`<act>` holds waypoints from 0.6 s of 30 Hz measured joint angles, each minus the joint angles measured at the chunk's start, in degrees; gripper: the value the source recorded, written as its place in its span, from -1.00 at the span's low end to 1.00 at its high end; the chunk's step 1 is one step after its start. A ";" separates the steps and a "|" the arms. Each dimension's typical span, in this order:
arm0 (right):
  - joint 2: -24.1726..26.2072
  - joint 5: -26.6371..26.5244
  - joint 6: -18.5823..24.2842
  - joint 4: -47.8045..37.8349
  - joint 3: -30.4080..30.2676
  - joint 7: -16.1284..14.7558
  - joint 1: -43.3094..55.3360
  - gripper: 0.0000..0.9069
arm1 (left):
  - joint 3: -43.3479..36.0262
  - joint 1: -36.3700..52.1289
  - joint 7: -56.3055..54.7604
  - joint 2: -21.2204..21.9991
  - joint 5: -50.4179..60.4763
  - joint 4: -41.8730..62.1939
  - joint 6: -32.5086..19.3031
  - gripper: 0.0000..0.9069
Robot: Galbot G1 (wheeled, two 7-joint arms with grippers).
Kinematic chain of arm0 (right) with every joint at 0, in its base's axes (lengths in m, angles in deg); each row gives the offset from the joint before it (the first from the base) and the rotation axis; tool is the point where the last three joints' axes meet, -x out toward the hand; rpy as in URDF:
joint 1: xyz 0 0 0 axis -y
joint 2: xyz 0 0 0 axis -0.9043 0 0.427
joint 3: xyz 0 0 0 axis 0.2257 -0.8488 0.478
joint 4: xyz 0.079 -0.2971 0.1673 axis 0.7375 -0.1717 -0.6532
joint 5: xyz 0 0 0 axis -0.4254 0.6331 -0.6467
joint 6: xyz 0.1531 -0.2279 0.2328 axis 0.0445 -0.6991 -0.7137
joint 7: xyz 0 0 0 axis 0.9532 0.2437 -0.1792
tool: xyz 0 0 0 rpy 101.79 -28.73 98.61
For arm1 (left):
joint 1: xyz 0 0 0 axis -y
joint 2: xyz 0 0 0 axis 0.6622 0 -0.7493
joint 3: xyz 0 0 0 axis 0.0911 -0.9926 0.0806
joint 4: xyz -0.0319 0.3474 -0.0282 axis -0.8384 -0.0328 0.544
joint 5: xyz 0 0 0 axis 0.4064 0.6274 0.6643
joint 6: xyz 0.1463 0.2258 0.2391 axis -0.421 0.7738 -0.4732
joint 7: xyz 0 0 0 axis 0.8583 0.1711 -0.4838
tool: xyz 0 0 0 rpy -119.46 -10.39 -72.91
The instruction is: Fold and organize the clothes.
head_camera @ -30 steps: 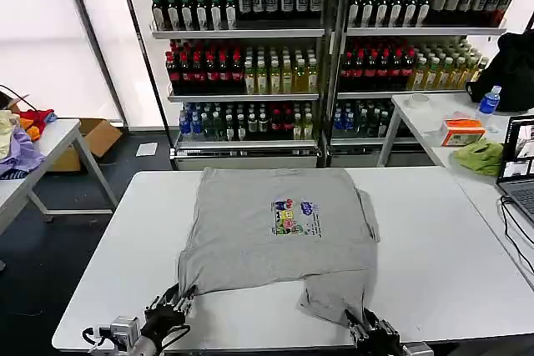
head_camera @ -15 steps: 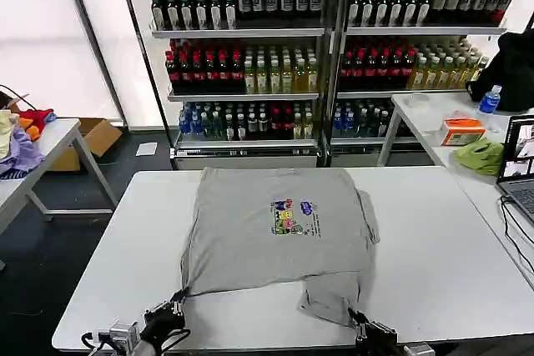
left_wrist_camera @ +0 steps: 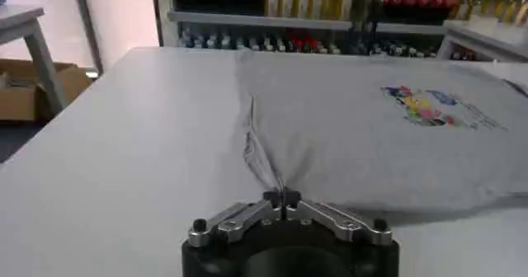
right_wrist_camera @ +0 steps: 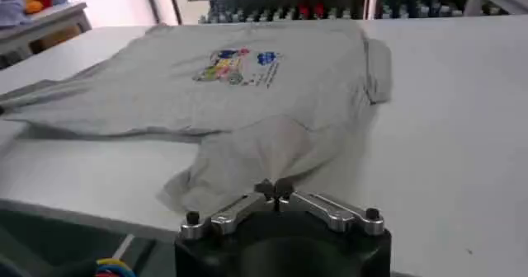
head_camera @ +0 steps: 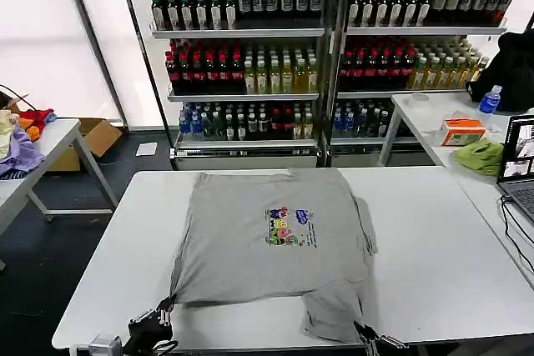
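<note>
The tabletop [head_camera: 434, 264] carries one grey shirt [head_camera: 267, 248], spread print-side up across its middle with the hem toward the near edge. The small multicoloured chest print [head_camera: 288, 228] faces upward. A loose flap of fabric [head_camera: 334, 310] hangs out of line at the near right.

The left end effector [left_wrist_camera: 282, 198] sits at the near left corner of the shirt, its fingers together and clamped on a gathered pinch of cloth; a ridge of fabric runs from the pinch toward the far side. The right end effector [right_wrist_camera: 274, 190] sits at the near edge just beside the loose flap, fingers together; whether any cloth lies between them cannot be told.

Procedure for the current step, judged to be tensioning the hem before a fold:
1. Keep both end effectors level and low over the tabletop.
2. Confirm the right side has cloth before pulling; a one-sided pull is likely to skew the shirt.
3. Draw evenly until the ridge flattens.

Containers: a cardboard box [head_camera: 100, 135] stands on the floor at far left; its contents cannot be made out.
</note>
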 measured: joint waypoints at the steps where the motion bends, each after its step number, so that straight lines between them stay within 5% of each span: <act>1: -0.04 0.01 0.53 0.14 0.11 -0.27 -0.21 -1.00 | 0.43 -0.84 0.12 -0.17 0.07 -0.60 0.26 -0.98; 10: -1.83 -1.58 3.99 -0.74 -1.45 -0.03 6.61 -1.00 | 3.49 -3.57 1.05 -2.59 -1.62 -3.63 2.43 -0.98; 18: -3.49 -1.80 4.40 -6.49 -5.97 1.59 21.10 -1.00 | 3.10 3.81 2.89 -6.90 -5.49 -0.25 3.24 -0.98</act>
